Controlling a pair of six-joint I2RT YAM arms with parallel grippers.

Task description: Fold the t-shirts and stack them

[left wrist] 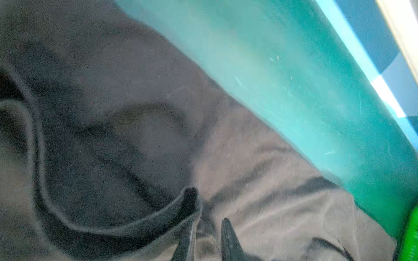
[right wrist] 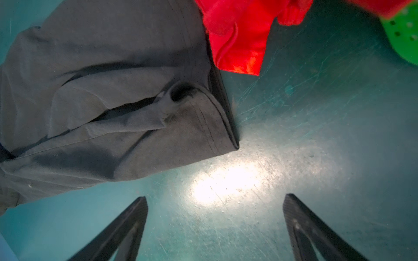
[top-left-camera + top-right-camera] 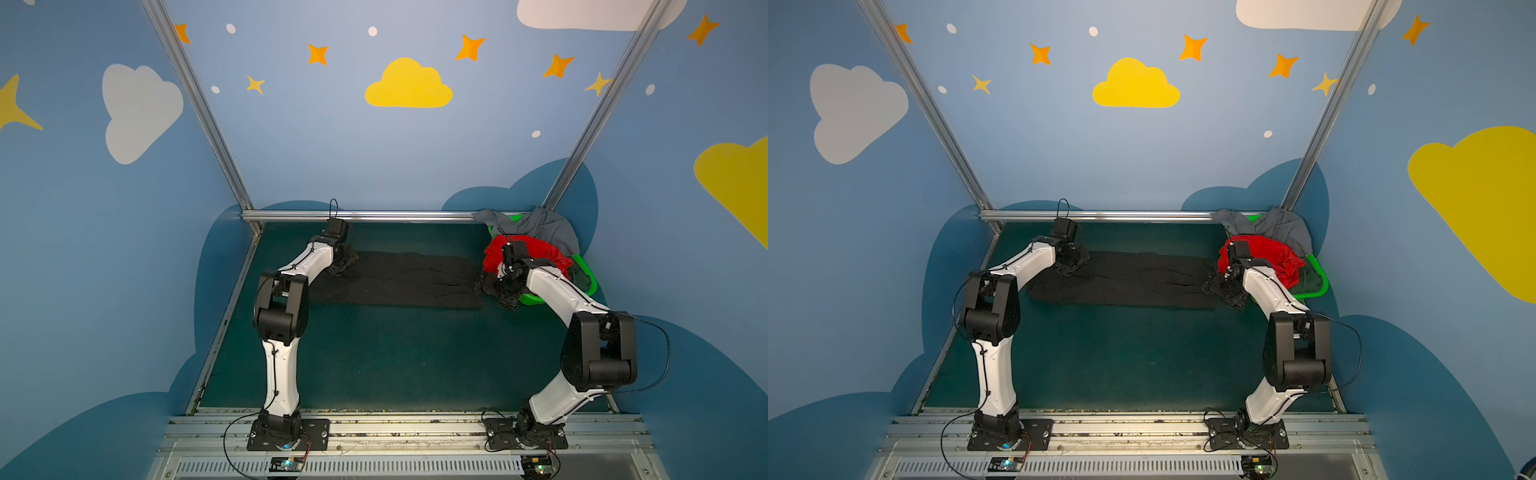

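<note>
Most of the table's (image 3: 374,365) far middle is covered by a black shirt (image 3: 399,280), spread in a strip. At far right a basket (image 3: 592,282) is heaped with a grey shirt (image 3: 544,228), red shirt (image 3: 536,249) and green shirt (image 3: 579,276). The right gripper (image 2: 214,197) is held wide open beside the strip's right end. The left gripper (image 1: 208,205) is nearly closed at the left hem; a grip cannot be confirmed.

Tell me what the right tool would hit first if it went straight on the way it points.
The right tool would probably meet the bare table first, just short of the black shirt; depth is unclear.
</note>
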